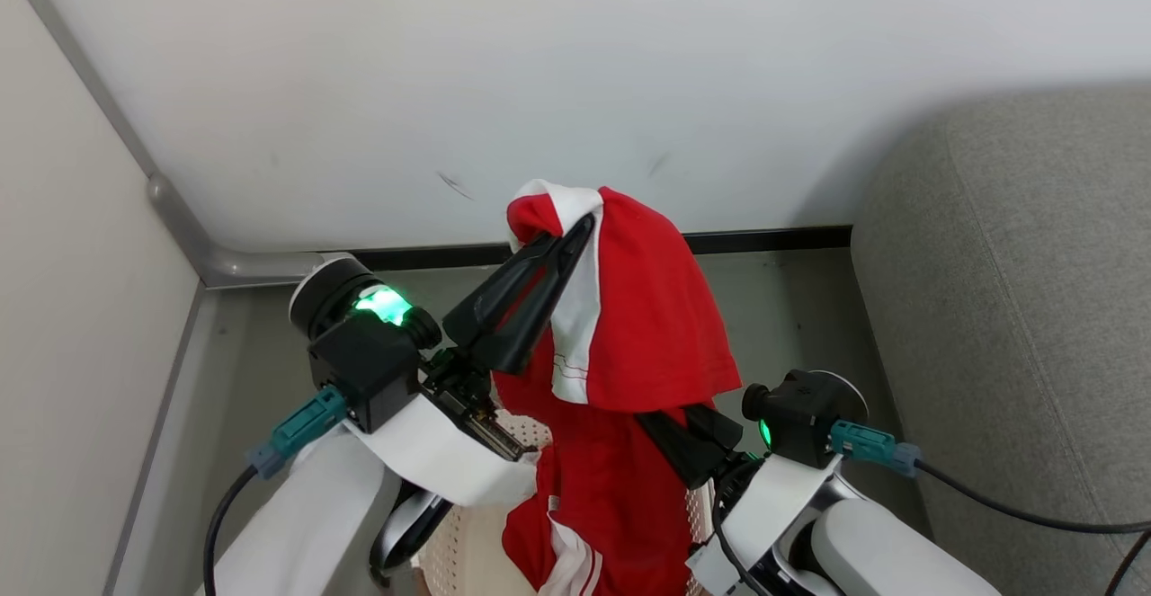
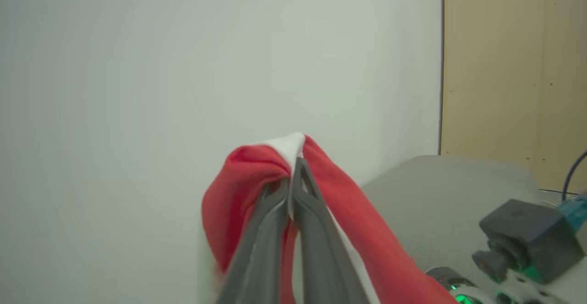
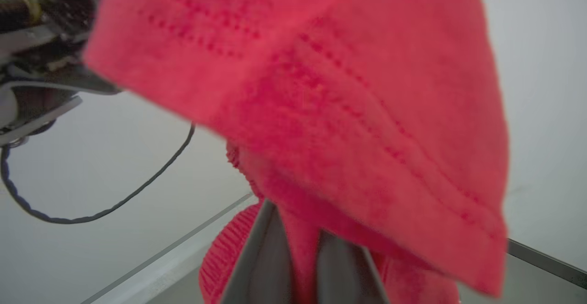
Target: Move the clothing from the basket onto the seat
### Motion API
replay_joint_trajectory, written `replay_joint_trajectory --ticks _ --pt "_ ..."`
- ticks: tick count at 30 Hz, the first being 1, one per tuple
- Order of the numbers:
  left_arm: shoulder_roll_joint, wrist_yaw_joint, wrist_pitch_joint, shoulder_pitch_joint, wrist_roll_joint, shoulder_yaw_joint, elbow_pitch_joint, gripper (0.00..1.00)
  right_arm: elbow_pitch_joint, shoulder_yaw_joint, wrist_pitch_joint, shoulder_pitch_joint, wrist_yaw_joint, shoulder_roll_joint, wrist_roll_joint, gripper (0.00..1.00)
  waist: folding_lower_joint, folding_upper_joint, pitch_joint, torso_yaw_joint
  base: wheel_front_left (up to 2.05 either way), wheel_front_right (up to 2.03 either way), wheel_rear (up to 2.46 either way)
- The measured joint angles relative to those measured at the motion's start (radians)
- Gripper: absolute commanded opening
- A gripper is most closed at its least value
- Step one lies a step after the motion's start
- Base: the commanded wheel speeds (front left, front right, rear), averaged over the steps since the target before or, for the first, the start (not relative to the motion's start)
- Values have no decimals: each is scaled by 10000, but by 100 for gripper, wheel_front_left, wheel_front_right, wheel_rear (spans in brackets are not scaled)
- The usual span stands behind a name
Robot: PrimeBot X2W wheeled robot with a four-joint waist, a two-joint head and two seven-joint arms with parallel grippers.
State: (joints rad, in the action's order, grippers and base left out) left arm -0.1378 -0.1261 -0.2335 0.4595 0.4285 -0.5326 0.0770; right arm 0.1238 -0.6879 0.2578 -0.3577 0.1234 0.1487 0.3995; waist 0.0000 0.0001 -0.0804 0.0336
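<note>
The left hand [image 1: 580, 229], fingers pinched shut, holds soft bright red clothing with white panels [image 1: 647, 326] up high in front of a white wall [image 1: 575, 66]. The right hand [image 3: 298, 230], lower and to the right, is closed on a red fold beneath. The fabric's tail hangs into the cream perforated plastic basket [image 1: 472, 551] at the near edge. The grey fabric sofa [image 1: 1016, 308] stands at the right

I count two soft red-and-white fabric garments [image 1: 656, 308]; one cream perforated plastic basket [image 1: 463, 560]; one grey upholstered sofa [image 1: 1016, 308]; two grippers, left gripper [image 1: 580, 232], right gripper [image 3: 298, 223].
</note>
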Motion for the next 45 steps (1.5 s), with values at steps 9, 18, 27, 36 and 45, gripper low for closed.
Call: replay_joint_trajectory --ticks 9,18,27,36,45 --pt "-155 6 215 -172 489 410 -1384 0 -660 -19 -2 -209 0 -27 192 0 0 0 -83 -189 0 0 0" --pt "-176 290 403 -511 748 771 -2397 100 -959 359 -2 -208 0 50 199 0 0 0 -108 -385 0 0 0" --pt "-529 725 251 -1059 907 1586 -2955 100 -1114 1267 -2 -143 0 307 111 0 1 0 -101 -401 0 0 0" --pt "-943 1162 -54 -1458 905 2483 -3162 100 -1264 2220 -2 213 0 499 -111 0 1 0 -195 -331 0 0 0" --pt "-1252 1415 -146 -1904 886 3097 -3218 100 -1432 2989 -2 500 0 512 -215 0 0 0 -161 -282 0 0 0"
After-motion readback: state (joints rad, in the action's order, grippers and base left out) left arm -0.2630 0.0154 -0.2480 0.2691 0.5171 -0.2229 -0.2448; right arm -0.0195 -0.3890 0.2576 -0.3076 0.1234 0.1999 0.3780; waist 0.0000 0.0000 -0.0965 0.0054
